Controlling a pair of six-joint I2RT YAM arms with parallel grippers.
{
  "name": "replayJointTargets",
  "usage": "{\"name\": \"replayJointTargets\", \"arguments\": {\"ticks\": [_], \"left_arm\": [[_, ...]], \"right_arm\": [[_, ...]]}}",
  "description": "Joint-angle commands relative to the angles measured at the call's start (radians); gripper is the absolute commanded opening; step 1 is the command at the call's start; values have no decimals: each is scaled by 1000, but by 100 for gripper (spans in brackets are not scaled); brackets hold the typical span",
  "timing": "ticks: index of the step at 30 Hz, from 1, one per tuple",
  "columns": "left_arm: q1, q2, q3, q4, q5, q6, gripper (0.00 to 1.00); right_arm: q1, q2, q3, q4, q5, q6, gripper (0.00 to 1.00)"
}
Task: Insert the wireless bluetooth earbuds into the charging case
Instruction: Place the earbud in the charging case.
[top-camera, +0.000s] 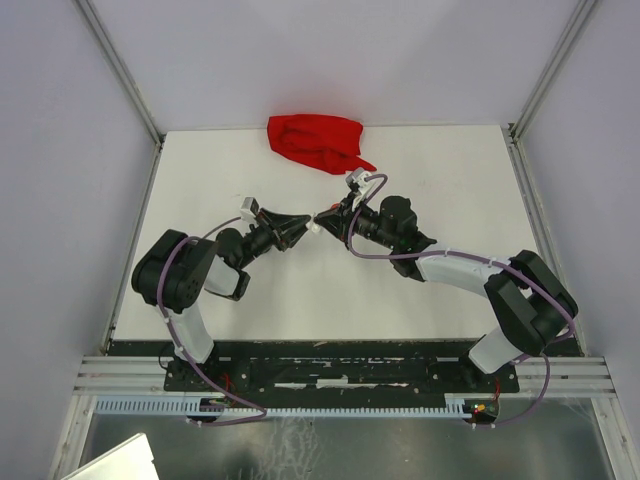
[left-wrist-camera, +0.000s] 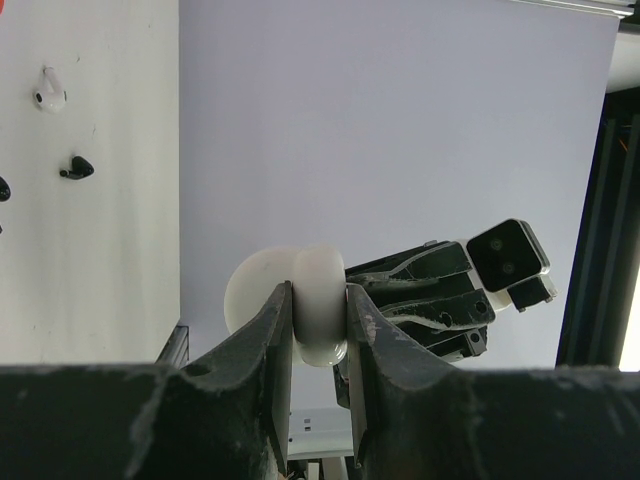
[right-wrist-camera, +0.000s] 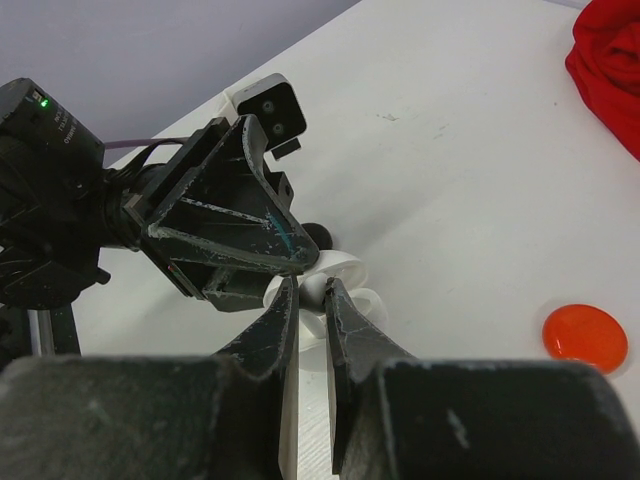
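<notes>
My left gripper (left-wrist-camera: 318, 292) is shut on a round white charging case (left-wrist-camera: 320, 320), held off the table with its open lid (left-wrist-camera: 255, 290) beside it. The case also shows in the right wrist view (right-wrist-camera: 350, 268). My right gripper (right-wrist-camera: 312, 286) is shut on a small white earbud (right-wrist-camera: 313, 293), held right at the open case. Both grippers meet at the table's middle, the left (top-camera: 303, 229) and the right (top-camera: 323, 219). A white earbud (left-wrist-camera: 47, 92) and a black earbud (left-wrist-camera: 76, 167) lie loose on the table.
A red cloth (top-camera: 315, 140) lies bunched at the table's far edge. An orange-red disc (right-wrist-camera: 585, 333) lies on the table just behind my right gripper. A small black piece (right-wrist-camera: 319, 236) shows just behind the case.
</notes>
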Motion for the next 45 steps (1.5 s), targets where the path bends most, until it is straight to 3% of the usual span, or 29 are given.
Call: {"name": "replayJointTargets", "arguments": {"ticks": [1,9,15,21,26,31,34,45], "left_arm": [[-3,-36,1,201,-5,-24,3],[-3,-41,9,202,-17,-25,3],[-3,-27,18,199,-18,-11,3],[-1,7,23,194,-18,9,3],[-1,29,34,194,-11,24,3],[-1,33,41,181,16,56,3],[-1,12,39,126,28,119,3],[-8,-103,28,-61,40,258,3]], "right_arm": [[3,-4,-1,41,11,-18,4],[3,-20,-14,19,11,-19,11],[4,-59,-26,10,11,-10,30],[3,-142,-40,-38,32,-25,42],[3,-227,-56,-85,141,-35,56],[4,-209,132,-531,353,-59,58],[3,-169,217,-697,416,-64,59],[4,-30,318,-786,393,-52,59]]}}
